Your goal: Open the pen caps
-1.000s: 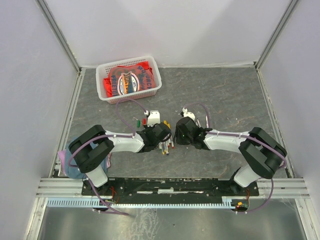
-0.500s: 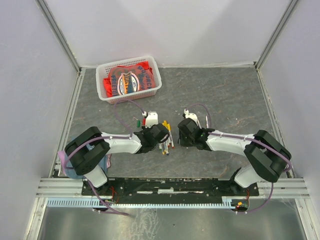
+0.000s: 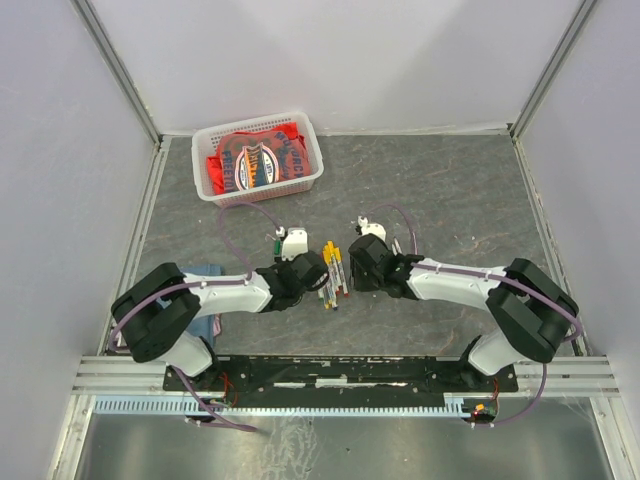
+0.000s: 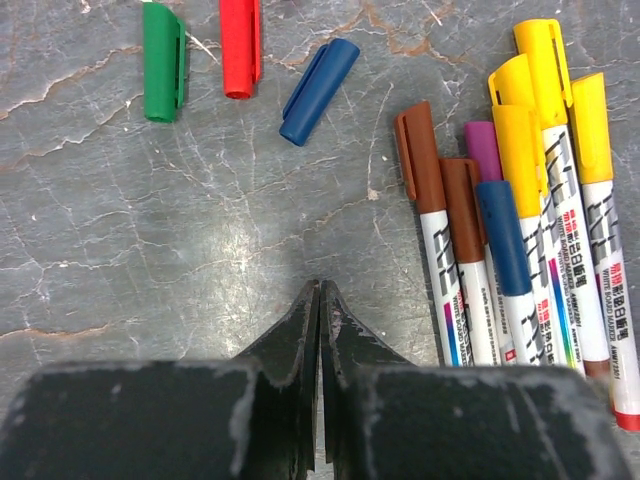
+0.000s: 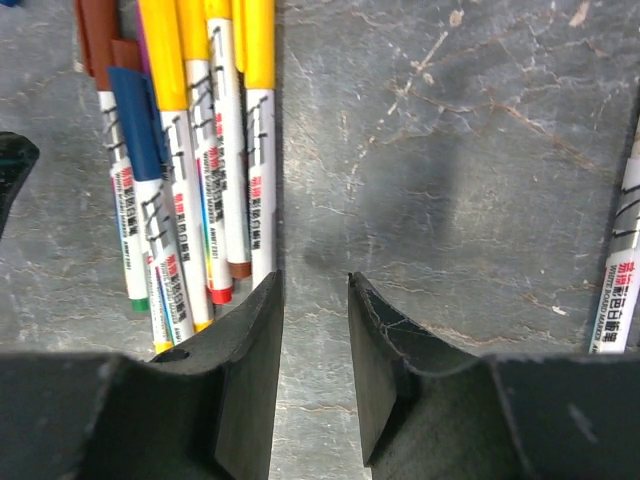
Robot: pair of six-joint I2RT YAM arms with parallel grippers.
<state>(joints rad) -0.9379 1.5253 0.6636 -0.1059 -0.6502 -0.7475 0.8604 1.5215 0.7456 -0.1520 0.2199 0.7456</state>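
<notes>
Three loose pen caps lie ahead of my left gripper (image 4: 320,287): green (image 4: 161,62), red (image 4: 240,45) and blue (image 4: 318,77). The left gripper is shut and empty, low over the slate. To its right lies a row of capped pens (image 4: 520,260) with brown (image 4: 415,150), purple (image 4: 483,140), blue (image 4: 500,230) and yellow (image 4: 545,55) caps. My right gripper (image 5: 315,277) is open and empty, just right of the same pens (image 5: 190,150). The pen row lies between both grippers in the top view (image 3: 333,272).
A white pen barrel (image 5: 620,290) lies at the right edge of the right wrist view. A white basket (image 3: 312,150) with red printed cloth (image 3: 255,160) stands at the back left. A blue cloth (image 3: 207,272) lies under the left arm.
My left gripper has moved left, off the pen row, and the left arm has swung lower and leftward. The pens now show more fully. The right gripper has barely shifted.
</notes>
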